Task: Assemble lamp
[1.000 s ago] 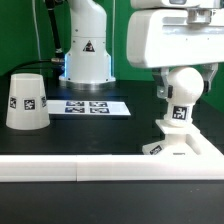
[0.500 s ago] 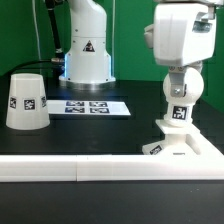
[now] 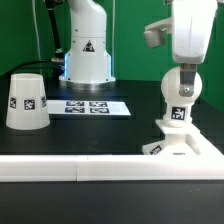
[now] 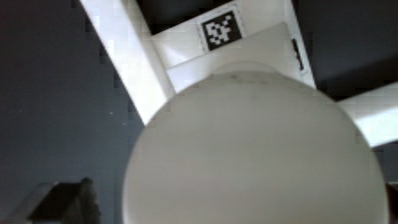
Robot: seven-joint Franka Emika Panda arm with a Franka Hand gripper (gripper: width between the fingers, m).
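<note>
The ball-shaped bulb (image 3: pixel 180 88) stands upright on its neck in the flat square base (image 3: pixel 186 147) at the exterior view's right. My gripper (image 3: pixel 184 66) hangs directly above the bulb, one fingertip showing in front of it. In the wrist view the bulb (image 4: pixel 249 150) fills most of the picture, with the tagged base (image 4: pixel 135 55) beyond it. One dark finger (image 4: pixel 63 203) shows beside the bulb with a gap between them, so the gripper is open. The cone shade (image 3: pixel 27 100) stands alone at the exterior view's left.
The marker board (image 3: pixel 92 106) lies in the middle of the black table. The arm's white pedestal (image 3: pixel 85 50) stands behind it. A white rail (image 3: pixel 90 170) runs along the table's near edge.
My hand has turned, staying above the bulb. The bulb, base and shade have not moved.
</note>
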